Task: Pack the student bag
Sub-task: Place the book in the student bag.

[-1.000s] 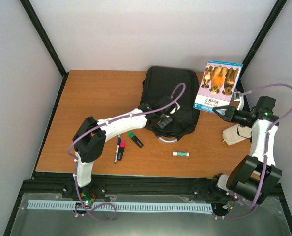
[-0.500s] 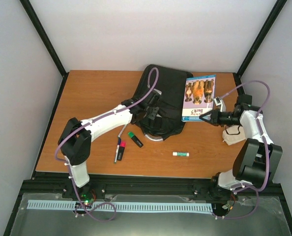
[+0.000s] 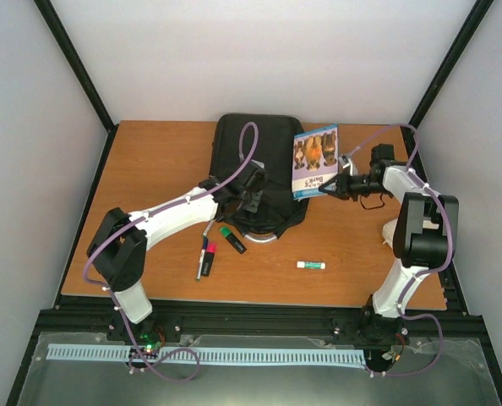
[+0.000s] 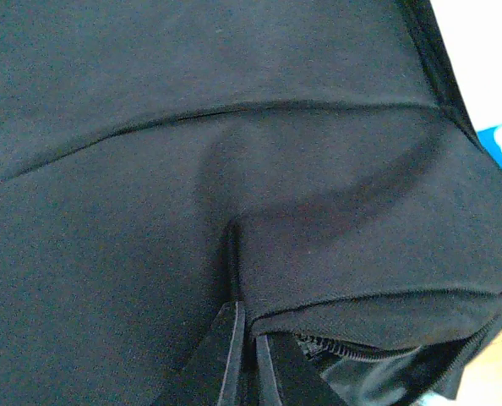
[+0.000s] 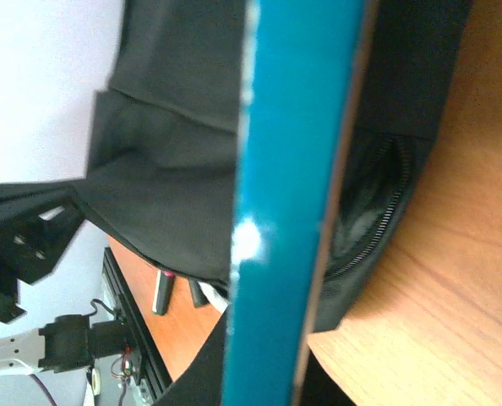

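Top view: the student bag point(image 3: 259, 156) lies far mid-table; the right gripper point(image 3: 334, 184), nearer its right edge, clamps a picture book point(image 3: 315, 159) there. Left wrist: the left gripper point(image 4: 244, 338) pinches bag fabric. Right wrist: the book's edge stands beside the unzipped mouth point(image 5: 371, 211).

The top external view looks down from high above the near edge, taking in the whole tabletop point(image 3: 150, 169). The left wrist view sits very close to the student bag point(image 4: 234, 169), whose black fabric fills the frame. The right wrist view looks along the edge of a blue book point(image 5: 285, 169), with the same bag at upper left.
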